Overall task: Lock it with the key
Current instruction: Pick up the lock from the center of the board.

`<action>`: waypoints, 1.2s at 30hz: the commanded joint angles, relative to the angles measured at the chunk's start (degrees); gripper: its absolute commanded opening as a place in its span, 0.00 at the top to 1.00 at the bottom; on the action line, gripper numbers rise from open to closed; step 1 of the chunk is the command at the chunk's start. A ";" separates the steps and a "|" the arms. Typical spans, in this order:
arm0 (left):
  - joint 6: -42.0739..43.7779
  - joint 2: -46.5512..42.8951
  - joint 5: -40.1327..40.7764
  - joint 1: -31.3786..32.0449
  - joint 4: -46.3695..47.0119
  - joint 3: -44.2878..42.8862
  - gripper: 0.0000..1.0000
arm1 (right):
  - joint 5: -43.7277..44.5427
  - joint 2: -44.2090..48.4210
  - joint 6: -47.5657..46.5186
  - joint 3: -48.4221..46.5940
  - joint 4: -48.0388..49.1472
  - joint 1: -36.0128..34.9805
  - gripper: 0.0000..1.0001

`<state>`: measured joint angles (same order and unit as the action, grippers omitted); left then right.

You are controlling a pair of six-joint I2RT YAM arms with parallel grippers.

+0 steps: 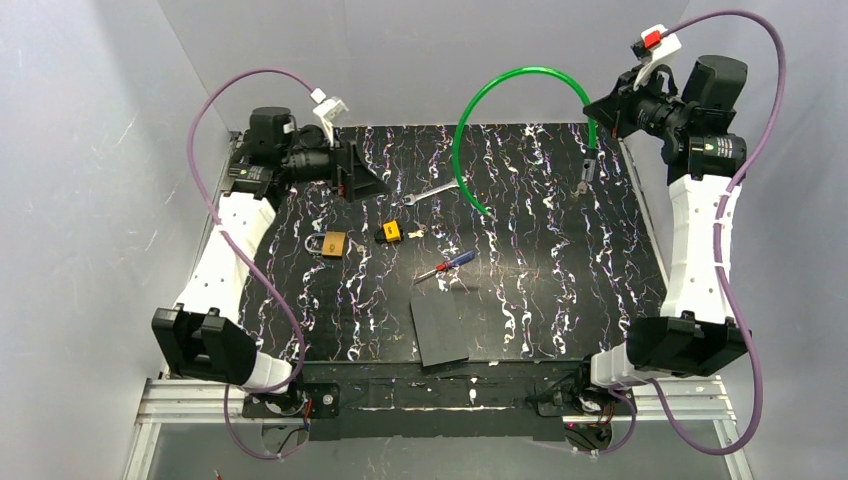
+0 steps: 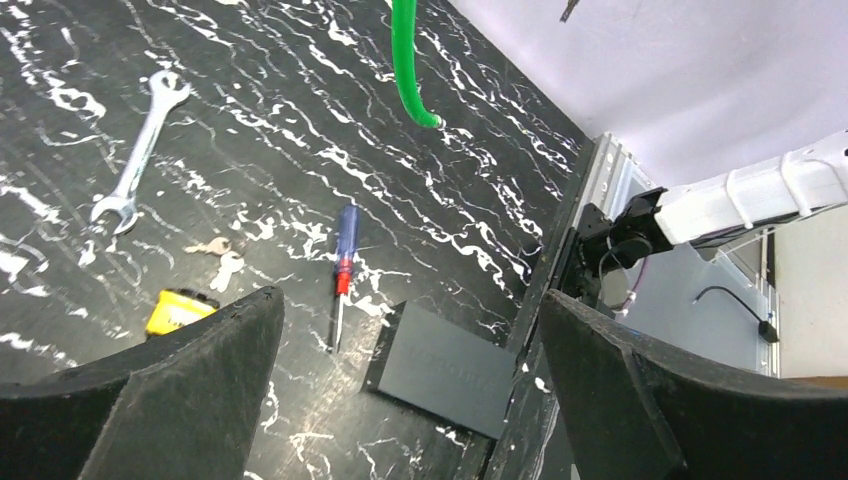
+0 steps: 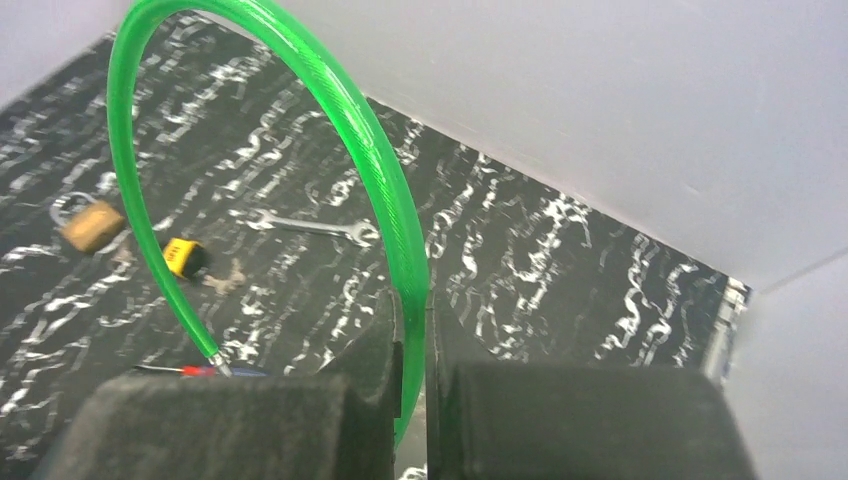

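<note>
Near nine o'clock from the middle of the table (image 1: pixel 560 300), the key (image 1: pixel 392 233) lies flat on the black marbled top. It lies beside a separate yellow-and-black object, on the side away from the padlock (image 1: pixel 335 243). Nothing is touching it. The padlock sits near the key at its nine o'clock, apart from it, with the shackle on the far side from the key. A screwdriver (image 1: pixel 447 266) with a blue and red handle lies at the key's four o'clock, and a spanner (image 1: pixel 428 192) at its one o'clock, both clear of it. A black pad (image 1: pixel 438 328) lies flat by the six o'clock edge of the table.

The left gripper (image 2: pixel 410 298) hangs over the table at the key's eleven o'clock, its jaws spread as wide as they go with nothing between them. It is close to the key but not on it.

Up at the two o'clock corner the right gripper (image 3: pixel 412 300) is raised well above the table, its fingers pinched tight on a green cable (image 1: pixel 520 75). From the grip the cable arches high and comes down towards the middle, its free end just at the spanner's four o'clock. I cannot tell whether that end touches the table. A small grey metal piece (image 1: pixel 585 178) hangs just below the grip, too small to make out
</note>
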<state>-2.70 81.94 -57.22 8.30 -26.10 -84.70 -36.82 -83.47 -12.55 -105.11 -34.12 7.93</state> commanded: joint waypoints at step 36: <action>-19.97 9.37 -1.50 21.16 15.86 -13.61 0.71 | -11.14 11.81 7.67 22.15 12.59 -19.43 0.99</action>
<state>-22.89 91.92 -56.05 28.84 -9.36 -95.27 -48.21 -73.21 -4.84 -83.59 -25.30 -7.74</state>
